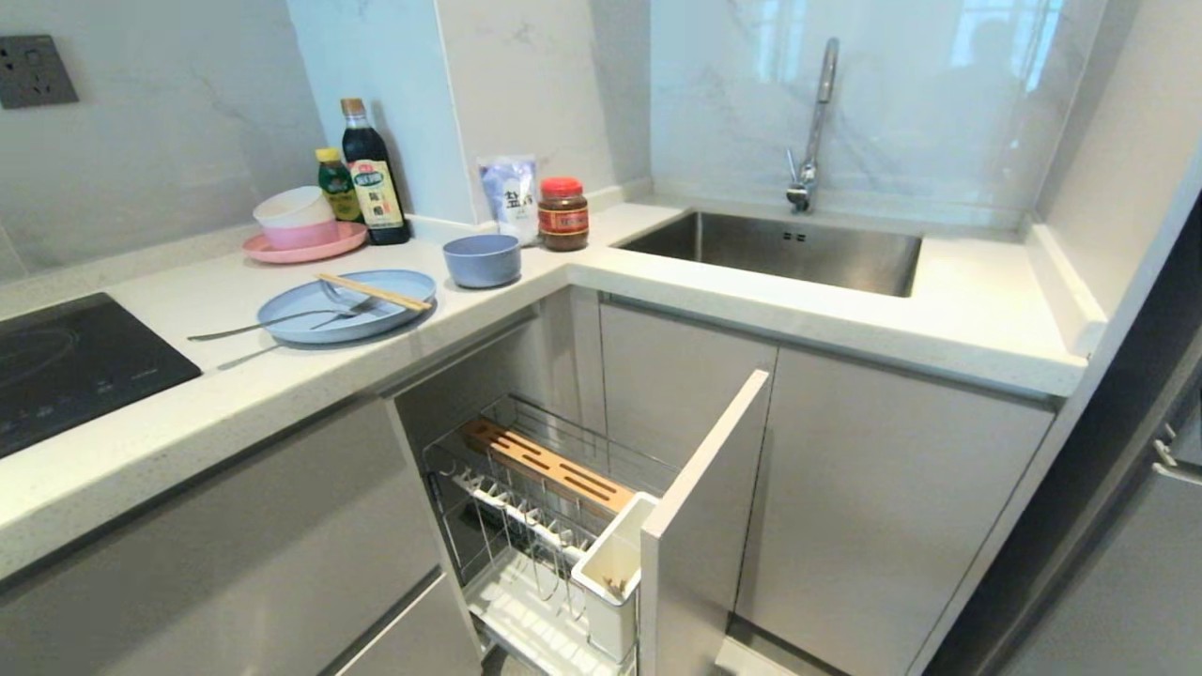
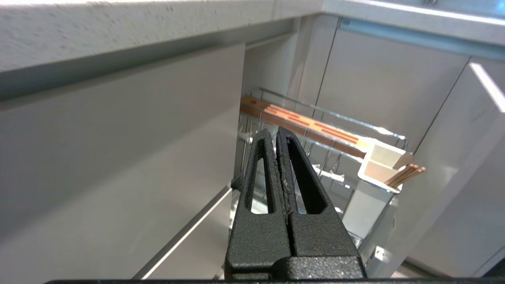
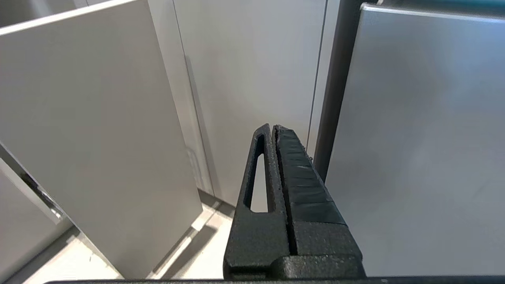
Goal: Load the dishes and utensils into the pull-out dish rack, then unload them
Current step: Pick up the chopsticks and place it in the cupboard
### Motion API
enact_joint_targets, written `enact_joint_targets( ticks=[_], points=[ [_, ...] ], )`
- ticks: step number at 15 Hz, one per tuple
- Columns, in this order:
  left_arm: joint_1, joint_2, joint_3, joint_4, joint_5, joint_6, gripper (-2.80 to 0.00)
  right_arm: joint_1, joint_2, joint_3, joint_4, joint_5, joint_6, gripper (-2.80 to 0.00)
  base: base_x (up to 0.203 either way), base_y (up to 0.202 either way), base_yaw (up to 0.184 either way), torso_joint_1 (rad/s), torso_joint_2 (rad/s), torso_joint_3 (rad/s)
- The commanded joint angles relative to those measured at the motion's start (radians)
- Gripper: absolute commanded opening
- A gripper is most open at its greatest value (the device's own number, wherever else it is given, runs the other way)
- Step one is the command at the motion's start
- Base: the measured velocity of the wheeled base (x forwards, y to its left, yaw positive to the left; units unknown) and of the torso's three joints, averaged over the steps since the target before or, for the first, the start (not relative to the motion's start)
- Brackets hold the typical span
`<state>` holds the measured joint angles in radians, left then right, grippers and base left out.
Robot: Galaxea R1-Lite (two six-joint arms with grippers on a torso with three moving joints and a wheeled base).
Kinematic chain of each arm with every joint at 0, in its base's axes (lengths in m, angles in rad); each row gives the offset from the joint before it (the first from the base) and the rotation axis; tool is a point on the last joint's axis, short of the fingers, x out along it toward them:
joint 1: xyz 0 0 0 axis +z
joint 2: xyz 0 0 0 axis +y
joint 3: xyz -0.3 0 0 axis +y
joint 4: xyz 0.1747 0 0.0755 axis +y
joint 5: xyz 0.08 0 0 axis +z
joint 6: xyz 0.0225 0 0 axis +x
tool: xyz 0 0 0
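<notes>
The light-blue plate (image 1: 310, 314) lies on the counter with the wooden chopsticks (image 1: 374, 292) across it. A silver fork (image 1: 349, 312) and spoon (image 1: 254, 326) rest on it too, a handle sticking off its left rim. Beside the plate stands the blue-grey bowl (image 1: 482, 259). Below the counter the pull-out dish rack (image 1: 526, 512) is drawn out, its wire basket (image 2: 327, 118) holding no dishes. Wooden sticks (image 2: 406, 175) poke from its white cup (image 2: 376, 167). My left gripper (image 2: 275, 132) is shut and empty, low before the rack. My right gripper (image 3: 273, 128) is shut and empty, facing cabinet doors.
A pink plate with stacked bowls (image 1: 299, 225), sauce bottles (image 1: 373, 174), a salt bag and a jar (image 1: 562, 213) stand at the counter's back. A cooktop (image 1: 66, 366) is at the left, a sink (image 1: 779, 249) at the right. The rack's front panel (image 1: 700, 526) juts out; a steel appliance (image 3: 426, 138) stands right.
</notes>
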<state>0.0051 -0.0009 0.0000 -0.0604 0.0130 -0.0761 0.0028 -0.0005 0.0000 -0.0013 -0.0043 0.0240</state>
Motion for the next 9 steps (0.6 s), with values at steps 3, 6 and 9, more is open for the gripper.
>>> enact_joint_targets(
  ticks=[3, 6, 9],
  points=[
    [0.001, 0.002, 0.026, -0.001, 0.001, -0.001, -2.80, 0.000, -0.004, 0.002, 0.000, 0.000, 0.000, -2.80, 0.000, 0.000, 0.000, 0.000, 0.01, -0.197],
    [0.001, 0.002, 0.026, -0.001, 0.001, -0.001, -2.80, 0.000, -0.004, 0.002, 0.000, 0.000, -0.001, -2.80, 0.000, 0.000, 0.000, 0.005, 0.00, -0.198],
    [0.001, 0.002, 0.026, -0.001, 0.001, -0.001, -2.80, 0.000, -0.004, 0.002, 0.000, 0.000, -0.001, -2.80, 0.000, 0.000, 0.000, 0.003, 0.00, -0.194]
  ],
)
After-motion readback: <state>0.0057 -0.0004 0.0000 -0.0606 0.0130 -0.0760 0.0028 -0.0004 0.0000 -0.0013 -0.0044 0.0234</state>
